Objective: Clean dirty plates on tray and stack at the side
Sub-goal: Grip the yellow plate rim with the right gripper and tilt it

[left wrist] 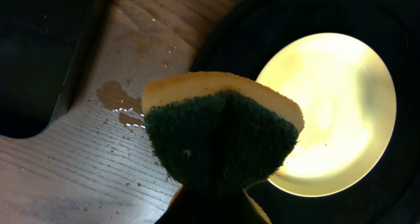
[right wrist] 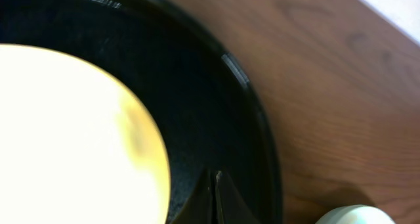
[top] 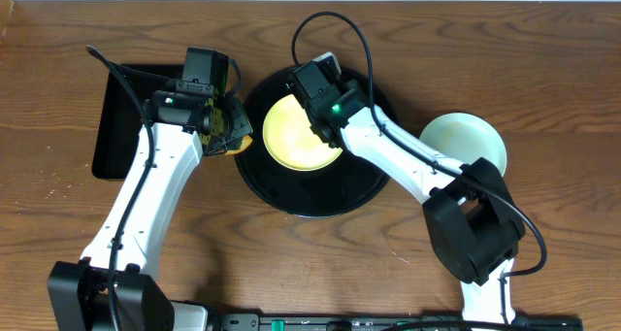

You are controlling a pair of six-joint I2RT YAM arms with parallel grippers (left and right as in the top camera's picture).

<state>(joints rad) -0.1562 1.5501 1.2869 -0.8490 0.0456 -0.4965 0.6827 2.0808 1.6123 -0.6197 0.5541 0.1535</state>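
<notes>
The pale yellow plate (top: 296,137) lies in the round black tray (top: 291,197); it also shows in the left wrist view (left wrist: 335,112) and the right wrist view (right wrist: 65,138), with only faint marks. My left gripper (top: 229,127) is shut on a yellow sponge with a green scouring pad (left wrist: 220,135), held over the table by the tray's left rim. My right gripper (right wrist: 214,179) is shut and empty, low over the tray floor (right wrist: 210,112) between the yellow plate and the rim; in the overhead view it (top: 320,88) is above the plate's far right edge. A light blue plate (top: 466,142) sits on the table right of the tray.
A rectangular black tray (top: 121,127) lies at the left, behind my left arm; it also shows in the left wrist view (left wrist: 39,53). A wet patch and droplets (left wrist: 118,99) mark the wooden table between it and the round tray.
</notes>
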